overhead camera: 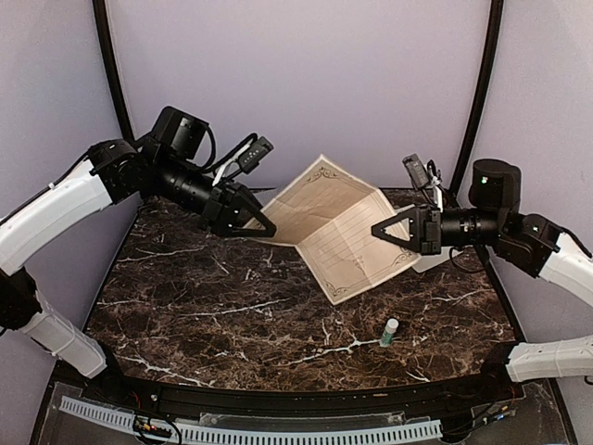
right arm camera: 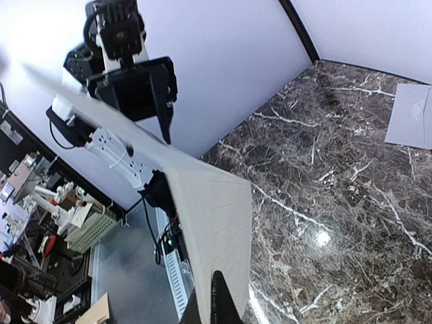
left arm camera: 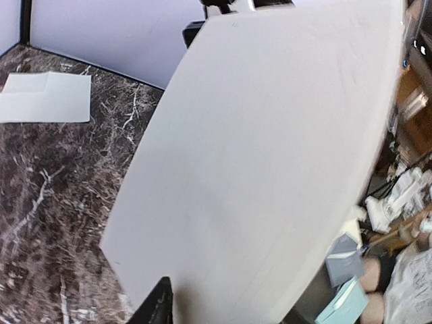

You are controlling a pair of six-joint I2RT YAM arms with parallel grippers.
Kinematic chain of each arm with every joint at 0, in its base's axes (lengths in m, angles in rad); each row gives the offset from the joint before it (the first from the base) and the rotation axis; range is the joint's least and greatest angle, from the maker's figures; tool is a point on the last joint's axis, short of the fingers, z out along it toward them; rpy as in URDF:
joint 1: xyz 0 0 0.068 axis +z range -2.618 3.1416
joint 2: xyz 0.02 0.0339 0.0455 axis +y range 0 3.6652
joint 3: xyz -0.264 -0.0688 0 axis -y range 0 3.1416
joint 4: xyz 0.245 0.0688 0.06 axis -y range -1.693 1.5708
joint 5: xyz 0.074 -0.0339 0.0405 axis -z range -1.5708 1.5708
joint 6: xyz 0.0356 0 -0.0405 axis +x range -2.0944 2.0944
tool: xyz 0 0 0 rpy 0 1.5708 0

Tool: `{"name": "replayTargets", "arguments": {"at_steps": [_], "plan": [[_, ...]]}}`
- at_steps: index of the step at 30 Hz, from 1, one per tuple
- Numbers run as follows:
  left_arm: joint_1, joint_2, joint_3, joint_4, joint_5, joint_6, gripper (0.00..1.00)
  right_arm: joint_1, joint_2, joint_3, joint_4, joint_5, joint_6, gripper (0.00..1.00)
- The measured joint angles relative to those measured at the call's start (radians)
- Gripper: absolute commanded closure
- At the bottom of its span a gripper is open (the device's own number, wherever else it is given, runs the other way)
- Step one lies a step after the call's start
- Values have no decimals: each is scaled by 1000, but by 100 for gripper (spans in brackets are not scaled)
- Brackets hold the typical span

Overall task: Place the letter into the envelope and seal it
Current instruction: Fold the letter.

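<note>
The letter (overhead camera: 324, 218), a cream sheet with an ornate border, hangs above the table, bent in a V along a crease. My right gripper (overhead camera: 378, 230) is shut on its right edge; in the right wrist view the fingertips (right arm camera: 216, 297) pinch the letter (right arm camera: 212, 209). My left gripper (overhead camera: 269, 230) is at the left edge. In the left wrist view one dark finger (left arm camera: 156, 304) stands off to the side in front of the letter (left arm camera: 270, 155), the other is hidden behind it, and the jaws are apart. The grey envelope (left arm camera: 44, 98) lies flat on the marble at the back right (right arm camera: 410, 116).
A small glue stick (overhead camera: 390, 331) stands upright on the dark marble table (overhead camera: 232, 315), front right of centre. The purple walls and black corner poles (overhead camera: 477, 93) close in the back. The left arm's white links (overhead camera: 56, 209) reach in from the left.
</note>
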Motion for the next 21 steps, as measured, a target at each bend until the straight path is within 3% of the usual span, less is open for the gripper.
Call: {"name": "replayTargets", "arguments": {"at_steps": [2,7,21], "plan": [[0,-14,-29,30,0,-28,35,0,-23,-26,52,33,32,100],[0,-62,-71,97,3,-97,23,0,-34,-57,133,80,74,100],[5,-180,56,196,-3,-253,13,0,-97,-76,209,132,84,100]]}}
